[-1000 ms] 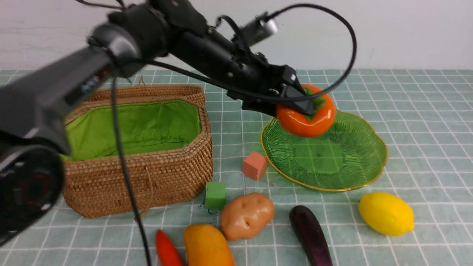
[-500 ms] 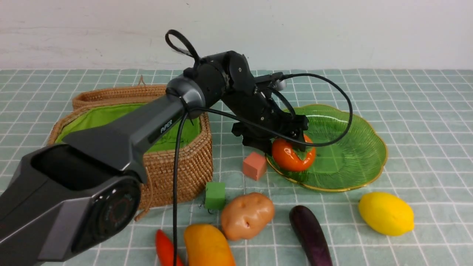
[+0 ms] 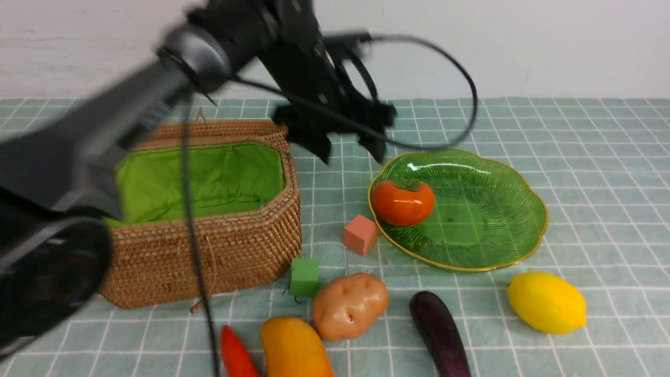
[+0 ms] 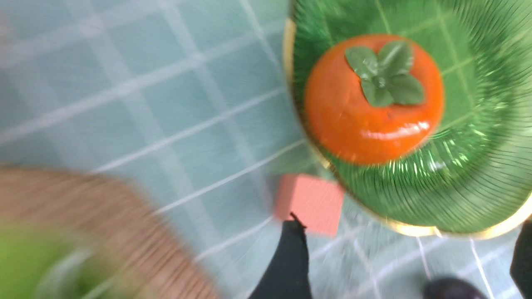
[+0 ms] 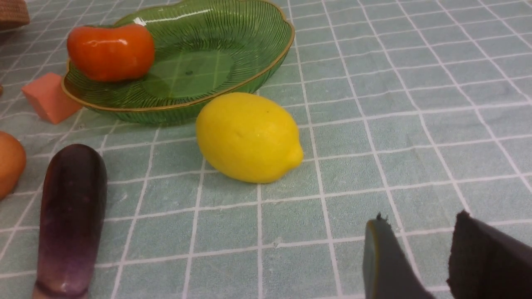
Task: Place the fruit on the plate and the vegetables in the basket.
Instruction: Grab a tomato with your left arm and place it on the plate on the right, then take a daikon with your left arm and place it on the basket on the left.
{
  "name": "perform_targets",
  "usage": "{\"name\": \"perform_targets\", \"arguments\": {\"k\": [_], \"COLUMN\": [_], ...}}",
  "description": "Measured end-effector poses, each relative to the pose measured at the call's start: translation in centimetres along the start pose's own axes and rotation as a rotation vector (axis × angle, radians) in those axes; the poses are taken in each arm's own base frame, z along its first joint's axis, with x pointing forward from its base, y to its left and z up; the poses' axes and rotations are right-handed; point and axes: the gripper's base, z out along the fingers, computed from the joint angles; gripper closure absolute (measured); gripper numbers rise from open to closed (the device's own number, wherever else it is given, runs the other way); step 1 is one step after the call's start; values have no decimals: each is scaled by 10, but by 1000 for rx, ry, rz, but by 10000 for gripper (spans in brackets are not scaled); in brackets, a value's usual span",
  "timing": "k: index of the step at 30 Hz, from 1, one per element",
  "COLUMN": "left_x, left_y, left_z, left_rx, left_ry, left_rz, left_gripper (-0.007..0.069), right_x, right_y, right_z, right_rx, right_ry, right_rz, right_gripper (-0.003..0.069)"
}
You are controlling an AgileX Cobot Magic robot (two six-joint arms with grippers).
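One fruit on plate: round orange-red persimmon [image 3: 403, 201], green calyx up, sits on left part of ribbed green glass plate [image 3: 492, 225], near gold rim. Left pincer [image 3: 352, 149] blurred, jaws spread wide, empty, raised above and behind persimmon, clear of it. Right pincer [image 5: 419, 257] low over desk [image 3: 602, 183], jaws part-way apart, nothing between; yellow lemon [image 5: 249, 137] ahead of it, apart, just beside plate. Oblong yellow-orange mango [image 3: 293, 348], tan dimpled potato [image 3: 350, 305], dark purple eggplant [image 3: 439, 332], red pepper [image 3: 235, 356] lie on desk. Brown wicker basket [image 3: 209, 246], green-lined, stands left of plate.
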Motion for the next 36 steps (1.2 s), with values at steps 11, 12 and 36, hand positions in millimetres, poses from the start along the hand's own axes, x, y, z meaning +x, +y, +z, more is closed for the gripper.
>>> {"name": "perform_targets", "arguments": {"k": [11,12,36], "left_x": [108,114,302], "left_y": [2,3,5], "left_z": [-160,-156,-83], "left_rx": [-52,-53,213], "left_ry": [-25,-2,253], "left_rz": [-31,-44,1230], "left_gripper": [85,85,85], "right_x": [0,0,0], "right_y": [0,0,0], "right_z": [0,0,0], "right_rx": [0,0,0], "right_ry": [0,0,0], "right_rz": [0,0,0], "right_gripper": [417,417,417]}}
